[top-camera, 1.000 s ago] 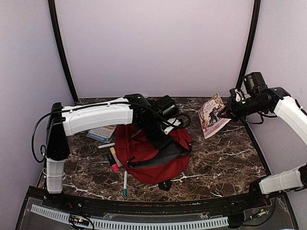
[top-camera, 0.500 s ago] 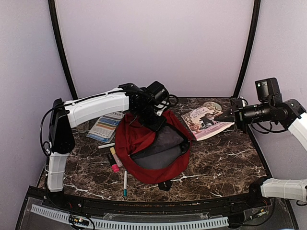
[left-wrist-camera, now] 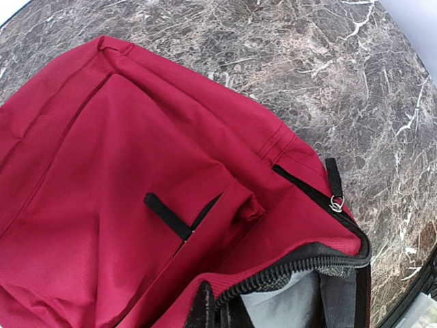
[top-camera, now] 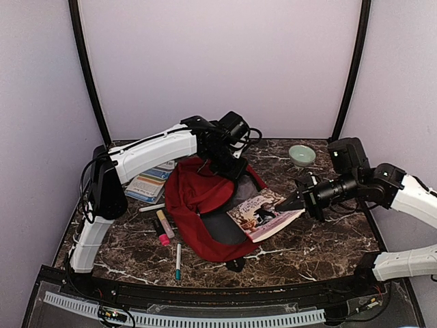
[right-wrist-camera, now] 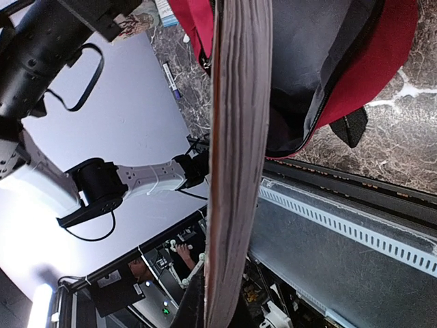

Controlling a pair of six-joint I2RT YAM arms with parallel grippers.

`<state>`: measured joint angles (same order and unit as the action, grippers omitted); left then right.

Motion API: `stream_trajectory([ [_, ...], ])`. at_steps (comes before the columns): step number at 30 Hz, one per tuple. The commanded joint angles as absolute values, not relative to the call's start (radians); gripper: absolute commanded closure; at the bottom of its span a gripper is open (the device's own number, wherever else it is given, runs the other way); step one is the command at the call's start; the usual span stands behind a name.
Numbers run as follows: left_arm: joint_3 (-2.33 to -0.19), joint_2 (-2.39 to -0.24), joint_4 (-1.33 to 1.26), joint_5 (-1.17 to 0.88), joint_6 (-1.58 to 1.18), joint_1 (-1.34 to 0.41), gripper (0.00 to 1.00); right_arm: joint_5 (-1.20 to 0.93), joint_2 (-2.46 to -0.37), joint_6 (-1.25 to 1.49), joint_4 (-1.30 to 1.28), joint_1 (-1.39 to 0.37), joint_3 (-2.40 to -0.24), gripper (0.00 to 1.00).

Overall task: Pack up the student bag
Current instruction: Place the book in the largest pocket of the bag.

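Right now the student bag (top-camera: 191, 201) lies in the middle of the desk (top-camera: 321, 239), its mouth turned toward the near right and the grey lining (top-camera: 222, 227) showing. The left pincer (top-camera: 231, 166) is clenched on the far rim of that mouth, pinching the zipper edge (left-wrist-camera: 300, 263) and lifting it. I take that to be the whole point: soft fabric would sag shut otherwise, and a raised lip leaves a gap to slide things through.

The right pincer (top-camera: 298, 201) grips a thin illustrated book (top-camera: 263, 215) by its right edge and holds it high and nearly flat, free end over the opening (its own camera sees the book edge-on, aimed at the dark gap between red cloth and lining). Gripping the outer edge lets the leading end go in first, I'd guess.

Off to the left lie a pink highlighter (top-camera: 162, 229), a pen (top-camera: 177, 260) and a printed booklet (top-camera: 146, 186), presumably waiting their turn. A pale green bowl (top-camera: 302, 154) sits at the far right, well apart from the bag. The packing looks barely begun.
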<state>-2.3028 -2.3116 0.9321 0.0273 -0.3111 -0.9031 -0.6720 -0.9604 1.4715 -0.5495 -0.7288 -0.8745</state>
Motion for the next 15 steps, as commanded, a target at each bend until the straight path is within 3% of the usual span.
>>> stream_trajectory([
  [1,-2.331,-2.248,0.959,0.049,-0.317,-0.899,1.0,-0.59,-0.98,1.55,-0.371,-0.752,-0.819,1.0],
  [6,-2.316,-2.182,0.955,0.005,-0.314,-0.9,1.0,-0.631,-1.105,1.578,-0.118,-0.753,-0.719,1.0],
  [15,-2.248,-2.057,0.947,-0.013,-0.292,-0.943,1.0,-0.678,-1.374,1.45,0.106,-0.724,-0.774,1.0],
])
